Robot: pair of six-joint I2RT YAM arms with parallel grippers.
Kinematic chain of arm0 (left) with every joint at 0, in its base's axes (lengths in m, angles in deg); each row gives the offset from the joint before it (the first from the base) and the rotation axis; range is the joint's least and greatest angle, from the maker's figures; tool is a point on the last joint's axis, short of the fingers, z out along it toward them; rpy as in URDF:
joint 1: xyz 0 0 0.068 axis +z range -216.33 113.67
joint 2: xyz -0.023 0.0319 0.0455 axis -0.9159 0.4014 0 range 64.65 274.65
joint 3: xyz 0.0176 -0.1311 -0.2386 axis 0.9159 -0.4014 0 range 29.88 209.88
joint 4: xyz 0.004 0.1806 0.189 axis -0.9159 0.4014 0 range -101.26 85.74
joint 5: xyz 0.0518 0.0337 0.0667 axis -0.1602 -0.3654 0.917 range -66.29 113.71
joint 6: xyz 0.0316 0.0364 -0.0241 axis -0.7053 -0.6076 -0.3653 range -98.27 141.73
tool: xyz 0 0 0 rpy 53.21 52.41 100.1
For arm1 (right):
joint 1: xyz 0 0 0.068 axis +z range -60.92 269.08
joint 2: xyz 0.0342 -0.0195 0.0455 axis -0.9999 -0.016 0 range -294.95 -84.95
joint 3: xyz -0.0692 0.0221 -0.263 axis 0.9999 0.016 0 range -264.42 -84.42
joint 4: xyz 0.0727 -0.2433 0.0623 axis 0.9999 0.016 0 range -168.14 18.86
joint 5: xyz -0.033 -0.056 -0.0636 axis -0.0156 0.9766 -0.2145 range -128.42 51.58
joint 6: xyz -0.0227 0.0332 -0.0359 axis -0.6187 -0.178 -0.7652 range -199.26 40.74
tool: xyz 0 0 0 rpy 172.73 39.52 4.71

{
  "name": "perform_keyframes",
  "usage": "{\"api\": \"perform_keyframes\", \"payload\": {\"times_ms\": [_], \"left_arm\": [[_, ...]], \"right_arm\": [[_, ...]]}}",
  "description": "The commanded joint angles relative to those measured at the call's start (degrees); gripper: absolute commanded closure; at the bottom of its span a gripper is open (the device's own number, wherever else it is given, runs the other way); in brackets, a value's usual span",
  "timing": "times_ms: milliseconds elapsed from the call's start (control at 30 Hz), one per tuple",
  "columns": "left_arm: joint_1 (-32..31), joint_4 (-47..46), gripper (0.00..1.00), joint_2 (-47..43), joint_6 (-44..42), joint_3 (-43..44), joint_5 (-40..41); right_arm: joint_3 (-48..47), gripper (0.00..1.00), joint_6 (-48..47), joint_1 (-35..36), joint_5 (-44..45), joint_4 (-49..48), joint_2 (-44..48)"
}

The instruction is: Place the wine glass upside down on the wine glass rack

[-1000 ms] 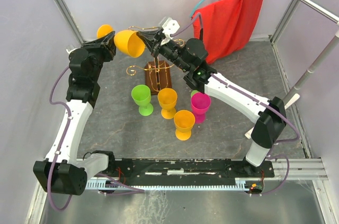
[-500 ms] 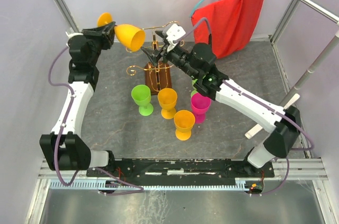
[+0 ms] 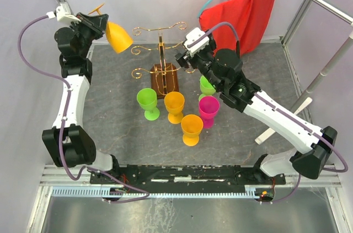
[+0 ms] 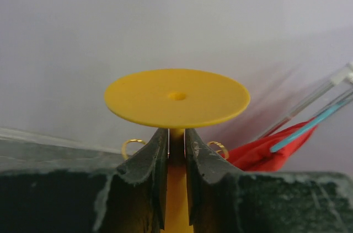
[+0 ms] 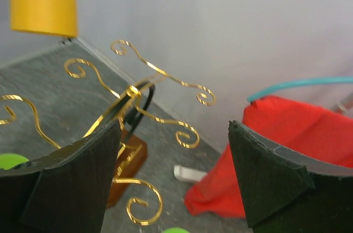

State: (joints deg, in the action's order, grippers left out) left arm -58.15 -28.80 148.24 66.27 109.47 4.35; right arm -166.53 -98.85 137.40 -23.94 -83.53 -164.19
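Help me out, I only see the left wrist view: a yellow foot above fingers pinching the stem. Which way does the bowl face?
Observer: Mouth down. The right wrist view shows the yellow wine glass opening downward, held by the left gripper.
Operator: Is it on the rack?
Observer: No, it hangs in the air left of the wine glass rack, apart from the scroll arms.
Operator: The right gripper?
Observer: The right gripper is open and empty, facing the rack.
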Motion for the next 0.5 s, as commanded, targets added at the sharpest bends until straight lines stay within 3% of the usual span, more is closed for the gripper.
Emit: {"api": "perform_keyframes", "payload": {"times_ms": [0,167,467], "left_arm": [[0.17,-3.97,0.97,-2.88,-25.19,-4.18,4.68],[0.18,-14.37,0.97,-3.08,-31.94,-12.38,5.98],[-0.09,-33.44,0.97,4.23,-30.72,-19.38,-7.21]], "right_arm": [[3.06,0.14,-2.42,-1.11,5.61,3.32,3.6],[4.92,0.14,-1.27,-2.75,4.93,3.82,5.04],[5.09,0.13,-0.82,-4.4,1.28,3.05,5.49]]}}
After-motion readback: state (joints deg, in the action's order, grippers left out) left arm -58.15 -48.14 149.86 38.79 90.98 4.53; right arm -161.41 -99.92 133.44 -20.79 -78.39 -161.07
